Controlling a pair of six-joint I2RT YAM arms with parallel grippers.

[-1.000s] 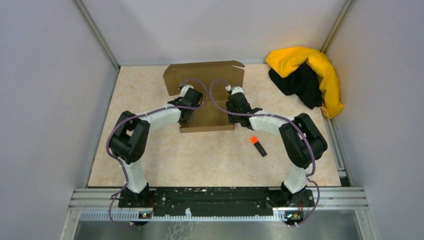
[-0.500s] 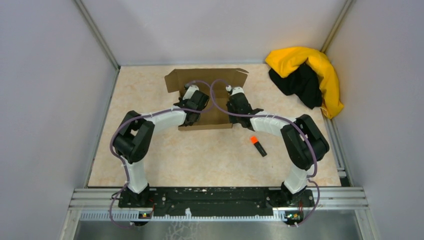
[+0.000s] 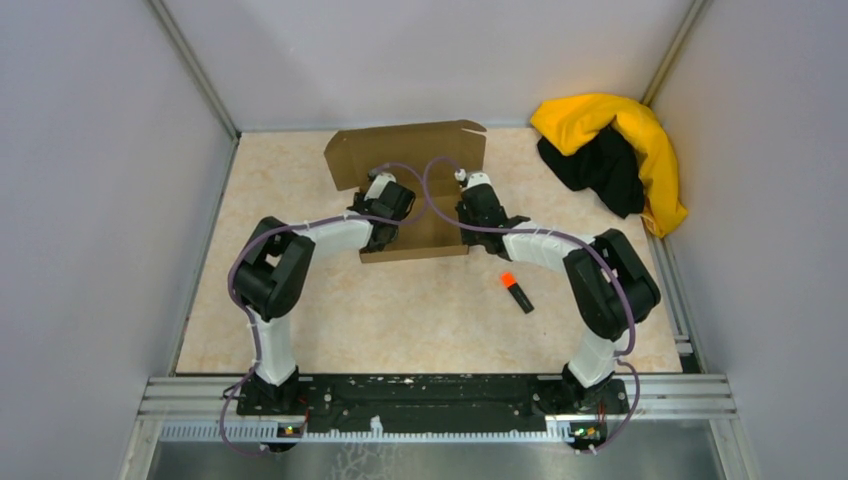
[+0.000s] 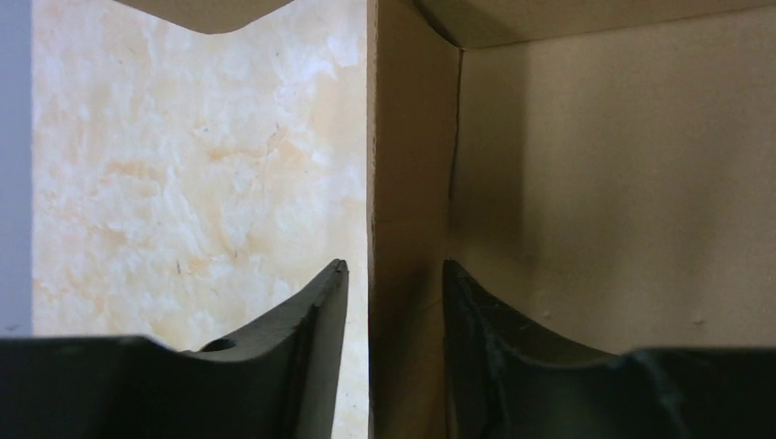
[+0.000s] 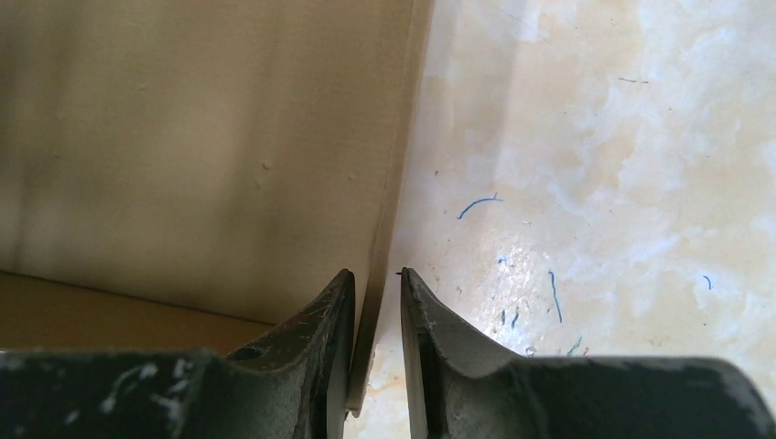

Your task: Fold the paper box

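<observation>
Left hand [image 4: 394,270] has just let go: its jaws have spread and now straddle the left side wall [image 4: 407,183] with daylight on both sides, one jaw out over the counter [image 3: 400,320], the other inside the box. The left elbow has swung inward a bit, and the rear flap [image 3: 405,150], which stood more upright half a second ago, leans back again. The paper box [image 3: 420,235] sits mid-counter toward the far side, base flat, between both hands. Right hand [image 5: 375,279] is nearly closed around the edge of the right side wall [image 5: 395,174]. A sliver of counter shows beside the outer jaw, so I can't tell if it's actually clamping. My read: we're mid wall-forming, with the side walls creased up and the lid not yet closed. The next move probably needs the left hand to re-seat on its wall or shift to the next flap. The right should hold its side steady so the base doesn't skate and the walls don't spring flat.
</observation>
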